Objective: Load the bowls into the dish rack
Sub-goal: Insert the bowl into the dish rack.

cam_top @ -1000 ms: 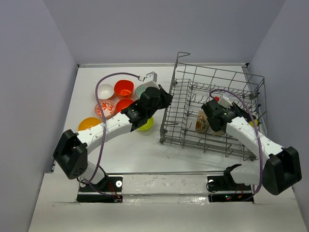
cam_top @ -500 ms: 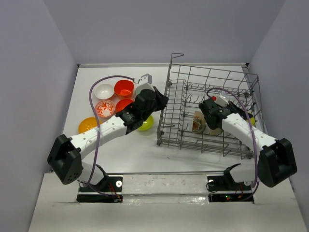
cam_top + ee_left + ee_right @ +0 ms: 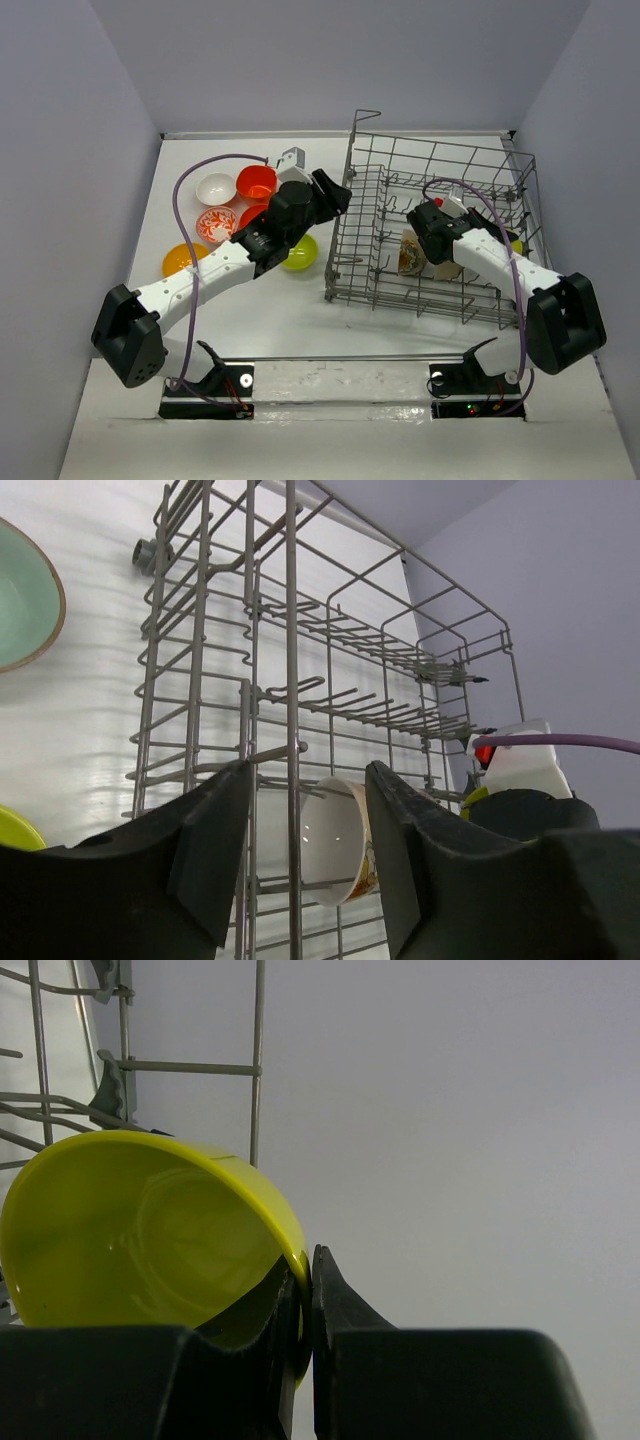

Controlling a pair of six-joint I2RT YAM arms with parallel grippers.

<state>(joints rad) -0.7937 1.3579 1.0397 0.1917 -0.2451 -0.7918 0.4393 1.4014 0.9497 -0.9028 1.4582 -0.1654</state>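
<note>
Lime bowl [image 3: 140, 1230], rim pinched by the right tool [image 3: 306, 1272] inside the rack [image 3: 370, 230], likely to stand it between tines; left tool [image 3: 307, 780] spread astride a rack wire.

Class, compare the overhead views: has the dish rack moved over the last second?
Yes. The dish rack has slid left across the table, toward the lime bowl, which has stayed put; the gap between them is narrower.
</note>
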